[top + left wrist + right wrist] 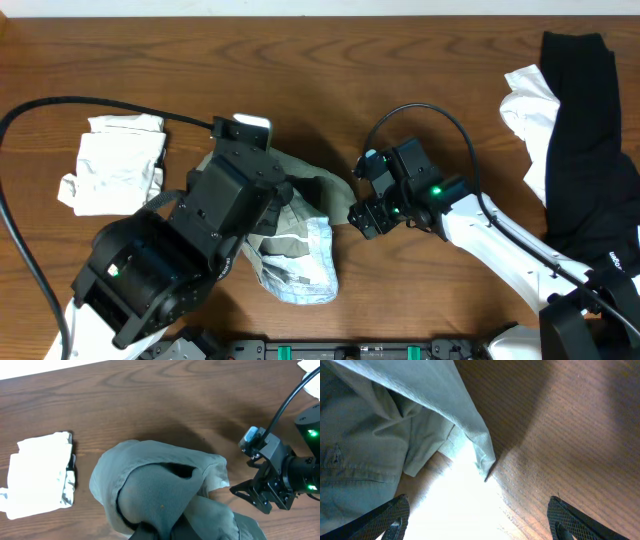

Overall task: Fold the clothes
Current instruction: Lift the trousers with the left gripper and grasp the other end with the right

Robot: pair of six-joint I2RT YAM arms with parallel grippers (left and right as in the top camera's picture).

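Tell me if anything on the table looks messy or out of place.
The olive garment in the middle hangs bunched from the left gripper, pale lining turned out, unlike the folded white garment at left. Black and white clothes sit heaped at right.

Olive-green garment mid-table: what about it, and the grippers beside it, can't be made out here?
Left wrist: left gripper is cut off by the bottom edge, buried in the olive-green garment; fingertips hidden.
Overhead: black left arm covers much of that garment.
Right wrist: white glare between the open right gripper's fingertips blanks the surface there.
Overhead: black garment runs off the right edge.
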